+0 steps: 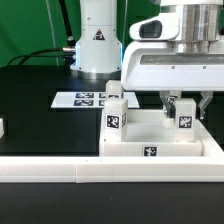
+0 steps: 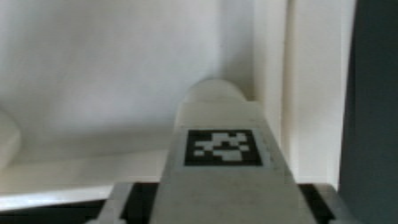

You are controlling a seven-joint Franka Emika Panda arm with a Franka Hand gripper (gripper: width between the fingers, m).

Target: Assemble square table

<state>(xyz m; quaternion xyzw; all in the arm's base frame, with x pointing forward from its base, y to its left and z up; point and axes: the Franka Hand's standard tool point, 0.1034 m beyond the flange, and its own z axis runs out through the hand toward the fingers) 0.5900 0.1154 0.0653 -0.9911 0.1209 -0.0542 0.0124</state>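
Exterior frontal, wrist close, sharing leg point(image 1: 184, 116)

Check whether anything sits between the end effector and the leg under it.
Nothing visible does. The end effector is already down around the leg at the exterior view's right on the tabletop, its fingers flanking it. The wrist view shows that leg directly below with nothing in front.

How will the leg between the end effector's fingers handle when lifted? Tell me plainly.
The leg looks like rigid white plastic, so it probably won't flex in the end effector. Its smooth faces may slip under a light grip. Upright and narrow on the square table, it could tip if pushed sideways.
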